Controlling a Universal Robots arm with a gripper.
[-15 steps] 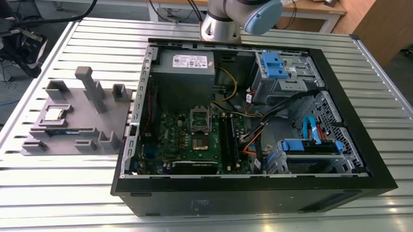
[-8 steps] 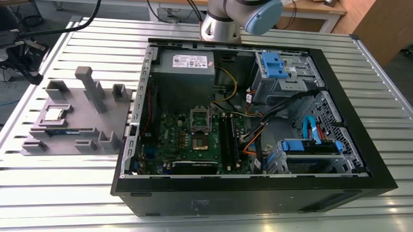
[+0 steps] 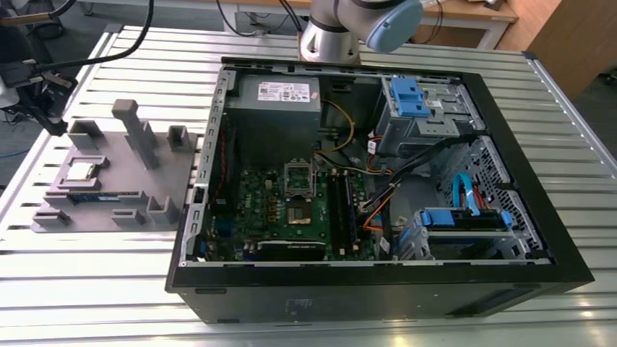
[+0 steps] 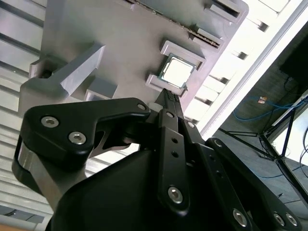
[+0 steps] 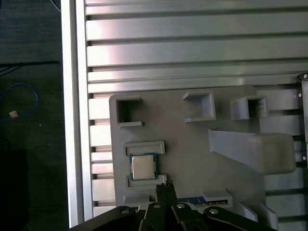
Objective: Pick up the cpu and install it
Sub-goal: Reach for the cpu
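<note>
Now your gripper [image 4: 168, 98] has its fingers drawn together with nothing between them. In the second wrist view its tips hang over the tray [image 4: 120, 38], near the cpu [image 4: 177, 71] but not gripping it. You can see the cpu lying flat, silver top up, in its recess on the tray, framed by two raised brackets. Beside the tray sits the open case [image 3: 386, 181].
</note>
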